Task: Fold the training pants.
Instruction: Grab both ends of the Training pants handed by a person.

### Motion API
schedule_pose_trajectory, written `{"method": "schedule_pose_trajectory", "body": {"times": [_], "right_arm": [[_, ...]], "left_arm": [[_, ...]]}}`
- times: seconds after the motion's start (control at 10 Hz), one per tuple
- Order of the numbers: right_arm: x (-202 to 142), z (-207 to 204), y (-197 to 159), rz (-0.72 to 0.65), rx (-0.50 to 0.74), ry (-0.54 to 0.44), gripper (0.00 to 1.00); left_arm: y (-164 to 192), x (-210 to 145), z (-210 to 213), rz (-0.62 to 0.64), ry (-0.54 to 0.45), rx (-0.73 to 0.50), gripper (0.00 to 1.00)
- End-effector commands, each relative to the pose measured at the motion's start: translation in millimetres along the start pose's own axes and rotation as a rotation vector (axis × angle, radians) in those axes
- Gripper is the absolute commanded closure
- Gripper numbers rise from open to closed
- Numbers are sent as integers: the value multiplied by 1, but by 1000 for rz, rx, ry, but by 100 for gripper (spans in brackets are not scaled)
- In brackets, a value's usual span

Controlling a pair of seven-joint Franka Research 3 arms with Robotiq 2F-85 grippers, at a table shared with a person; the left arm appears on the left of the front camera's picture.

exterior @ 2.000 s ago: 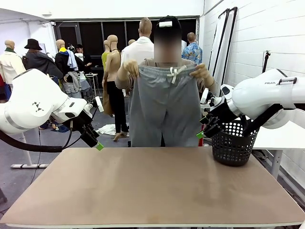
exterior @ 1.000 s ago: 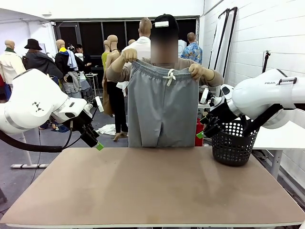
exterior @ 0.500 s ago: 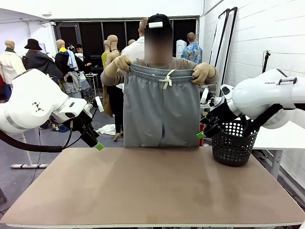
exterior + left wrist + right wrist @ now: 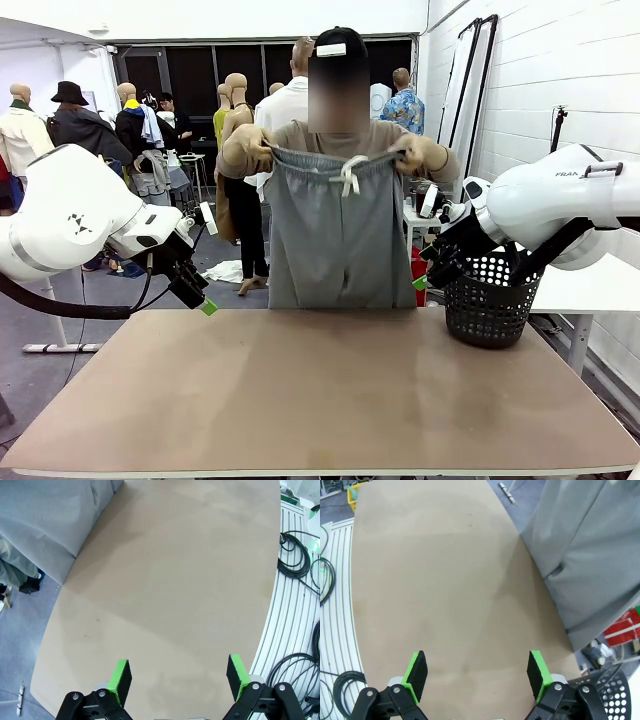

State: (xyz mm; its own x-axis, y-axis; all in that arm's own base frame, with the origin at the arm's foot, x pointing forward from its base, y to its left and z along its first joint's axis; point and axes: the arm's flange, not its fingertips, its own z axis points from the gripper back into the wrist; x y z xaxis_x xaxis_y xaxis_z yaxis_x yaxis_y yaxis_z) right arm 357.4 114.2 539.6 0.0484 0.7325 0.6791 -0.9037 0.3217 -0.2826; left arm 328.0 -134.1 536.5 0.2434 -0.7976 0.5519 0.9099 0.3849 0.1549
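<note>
Light grey jersey training pants (image 4: 340, 230) with a white drawstring are off the table. They hang upright in the upper middle of the front view, at the table's far edge. The person pinches the elastic waistband at both corners, one hand at picture left (image 4: 245, 148) and the other at picture right (image 4: 415, 152). My read: stretching it like that squares the garment and lets the legs drop straight before laying it down.

The leg ends drop behind the far edge of the tan wooden table (image 4: 320, 400). I can't tell if they touch it.

The left gripper (image 4: 177, 675) has its jaws spread wide and nothing between the green pads. It hovers above the table's left edge, angled in towards the middle. The grey cloth sits in the upper left of its wrist view.

The right gripper (image 4: 477, 672) is in the same state, fingers released and empty. It is parked at the right of the front view, just beside the black perforated plastic basket (image 4: 490, 300). The pants fill the right side of its wrist view.

Both arms sit back at the sides, probably to leave the middle free for the cloth.

Folding hasn't started. The pants need to lie flat first.
</note>
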Motion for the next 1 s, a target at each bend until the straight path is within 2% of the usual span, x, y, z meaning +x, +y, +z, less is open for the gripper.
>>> {"method": "schedule_pose_trajectory", "body": {"times": [0.0,0.9], "right_arm": [[-1,-2,-1,-7,18,-18,0],[-1,-2,-1,-7,18,-18,0]], "left_arm": [[1,-2,-1,-1,-4,-11,0],[1,-2,-1,-1,-4,-11,0]]}}
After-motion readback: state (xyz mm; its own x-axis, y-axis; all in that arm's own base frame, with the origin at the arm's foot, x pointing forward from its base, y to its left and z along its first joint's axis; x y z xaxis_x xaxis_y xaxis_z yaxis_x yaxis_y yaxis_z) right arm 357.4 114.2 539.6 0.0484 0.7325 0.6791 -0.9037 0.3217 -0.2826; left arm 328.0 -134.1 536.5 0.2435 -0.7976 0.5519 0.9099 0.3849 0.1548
